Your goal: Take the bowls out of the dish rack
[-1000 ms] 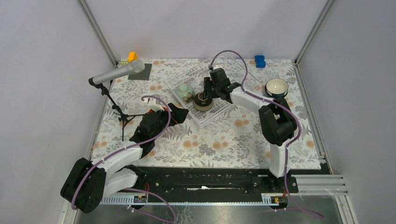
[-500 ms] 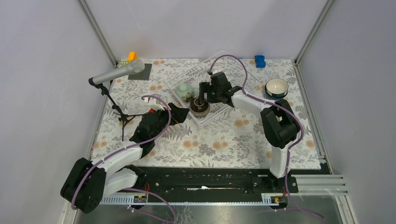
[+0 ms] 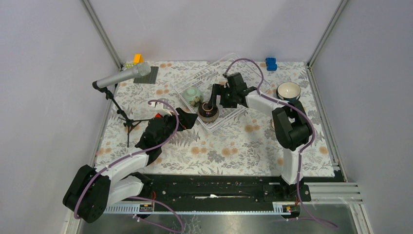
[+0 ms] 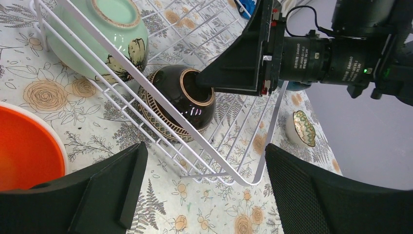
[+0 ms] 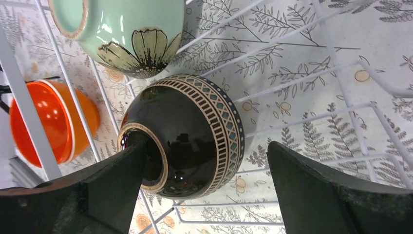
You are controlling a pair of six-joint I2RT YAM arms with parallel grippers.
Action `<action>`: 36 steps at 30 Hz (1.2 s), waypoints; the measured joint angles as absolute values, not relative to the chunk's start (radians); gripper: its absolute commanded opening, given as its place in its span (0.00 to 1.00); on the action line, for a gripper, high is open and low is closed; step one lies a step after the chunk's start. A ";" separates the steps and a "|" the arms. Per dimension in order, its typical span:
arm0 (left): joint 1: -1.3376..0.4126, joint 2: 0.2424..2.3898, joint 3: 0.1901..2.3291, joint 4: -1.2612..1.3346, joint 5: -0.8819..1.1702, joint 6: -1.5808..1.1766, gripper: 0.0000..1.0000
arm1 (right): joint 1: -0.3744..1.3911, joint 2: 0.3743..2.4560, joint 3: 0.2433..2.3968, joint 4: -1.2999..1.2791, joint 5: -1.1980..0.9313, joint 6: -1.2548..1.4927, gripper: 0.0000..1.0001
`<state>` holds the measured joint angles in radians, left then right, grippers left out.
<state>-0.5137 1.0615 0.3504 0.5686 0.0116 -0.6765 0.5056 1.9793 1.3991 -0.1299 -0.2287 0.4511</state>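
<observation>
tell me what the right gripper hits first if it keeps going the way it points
The dark bowl, lying upside down between the right gripper's open fingers; contact looks very close.

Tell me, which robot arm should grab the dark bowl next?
Right. The right gripper hangs open over the dark bowl in the dish rack; the left gripper sits outside the rack.

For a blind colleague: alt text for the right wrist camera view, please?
A dark brown patterned bowl lies upside down in the white wire dish rack, between the fingers of the open right hand. A pale green flowered bowl sits beside it; an orange bowl is outside the rack.
</observation>
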 measured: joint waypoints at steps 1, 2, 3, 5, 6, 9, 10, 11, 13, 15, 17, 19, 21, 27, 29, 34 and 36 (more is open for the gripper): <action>-0.514 1.061 0.350 0.569 0.012 -0.676 0.95 | 0.498 1.990 1.403 -0.121 -0.255 0.459 1.00; -0.514 1.061 0.350 0.568 0.012 -0.674 0.95 | 0.491 2.000 1.409 -0.117 -0.276 0.466 1.00; -0.514 1.061 0.350 0.568 0.012 -0.673 0.95 | 0.485 2.009 1.412 -0.111 -0.295 0.472 1.00; -0.516 1.060 0.350 0.567 0.012 -0.672 0.96 | 0.478 2.028 1.424 -0.101 -0.329 0.481 1.00; -0.516 1.058 0.350 0.567 0.011 -0.671 0.95 | 0.476 2.038 1.432 -0.095 -0.344 0.484 1.00; -0.519 1.051 0.350 0.567 0.011 -0.669 0.96 | 0.473 2.077 1.470 -0.090 -0.385 0.488 1.00; -0.519 1.048 0.350 0.567 0.011 -0.669 0.96 | 0.472 2.085 1.479 -0.090 -0.392 0.488 1.00; -0.519 1.048 0.350 0.567 0.011 -0.666 0.95 | 0.472 2.094 1.490 -0.093 -0.397 0.487 1.00; -0.520 1.048 0.350 0.567 0.011 -0.663 0.96 | 0.472 2.110 1.509 -0.096 -0.409 0.486 1.00; -0.521 1.048 0.350 0.567 0.011 -0.662 0.95 | 0.472 2.117 1.518 -0.099 -0.421 0.487 1.00; -0.523 1.048 0.350 0.567 0.011 -0.662 0.95 | 0.471 2.123 1.522 -0.099 -0.432 0.487 1.00; -0.524 1.048 0.350 0.567 0.011 -0.659 0.95 | 0.470 2.128 1.523 -0.096 -0.443 0.491 1.00; -0.525 1.048 0.350 0.567 0.011 -0.658 0.95 | 0.468 2.134 1.523 -0.089 -0.460 0.500 0.98; -0.525 1.048 0.351 0.563 0.004 -0.653 0.95 | 0.462 2.157 1.515 -0.044 -0.533 0.533 0.96; -0.525 1.048 0.350 0.558 -0.002 -0.652 0.95 | 0.461 2.156 1.507 -0.031 -0.541 0.542 0.90; -0.525 1.048 0.351 0.538 -0.008 -0.651 0.95 | 0.458 2.147 1.487 -0.004 -0.558 0.559 0.73; -0.525 1.048 0.351 0.533 -0.009 -0.651 0.95 | 0.453 2.133 1.466 0.007 -0.566 0.569 0.71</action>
